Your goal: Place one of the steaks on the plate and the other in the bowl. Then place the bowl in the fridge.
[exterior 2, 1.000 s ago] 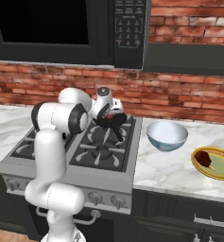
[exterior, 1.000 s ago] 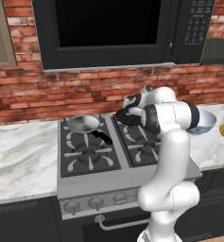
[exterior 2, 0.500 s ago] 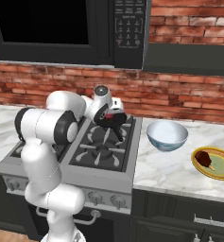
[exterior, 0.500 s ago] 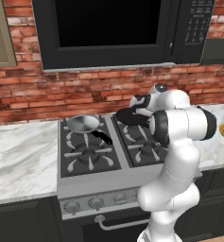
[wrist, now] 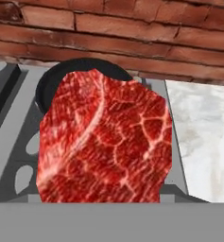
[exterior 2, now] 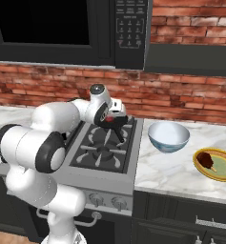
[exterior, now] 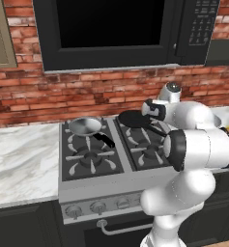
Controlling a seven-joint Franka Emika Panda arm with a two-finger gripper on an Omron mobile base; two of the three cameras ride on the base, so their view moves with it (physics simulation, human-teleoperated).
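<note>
My gripper (exterior 2: 115, 119) above the black pan (exterior: 135, 118), jaws apparently pinching the red steak (wrist: 106, 142) though I can't see them, brown meat (exterior 2: 206, 161) on plate (exterior 2: 224, 167), bowl (exterior 2: 168, 137) on counter (exterior 2: 174, 171).

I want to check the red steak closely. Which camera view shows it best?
The hand view: the red steak is large there, its marbling clear, in front of the black pan. The right base view gives a small red patch at the gripper. In the left base view I cannot make it out.
</note>
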